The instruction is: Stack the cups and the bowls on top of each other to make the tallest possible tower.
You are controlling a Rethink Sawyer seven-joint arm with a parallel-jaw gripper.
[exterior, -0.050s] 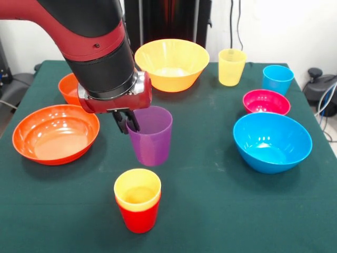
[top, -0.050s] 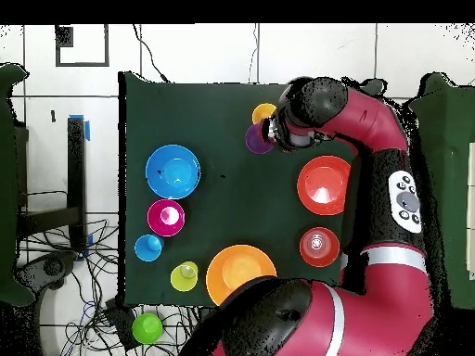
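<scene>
The purple cup [exterior, -0.050s: 151,135] is pinched by its rim in the end effector [exterior, -0.050s: 126,122], held just behind the yellow-in-red stack [exterior, -0.050s: 137,207] near the table's [exterior, -0.050s: 221,211] front edge, seemingly for nesting.

Pincer [exterior, -0.050s: 126,122] grips purple cup [exterior, -0.050s: 152,138] rim, near yellow-in-red cup stack [exterior, -0.050s: 137,207].

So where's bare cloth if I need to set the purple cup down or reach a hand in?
Widest free patch: the middle of the table, between purple cup and large blue bowl. The front corner under the wide orange bowl is also bare. Crowded: pincer, purple cup and the yellow cup nested in the red cup.
</scene>
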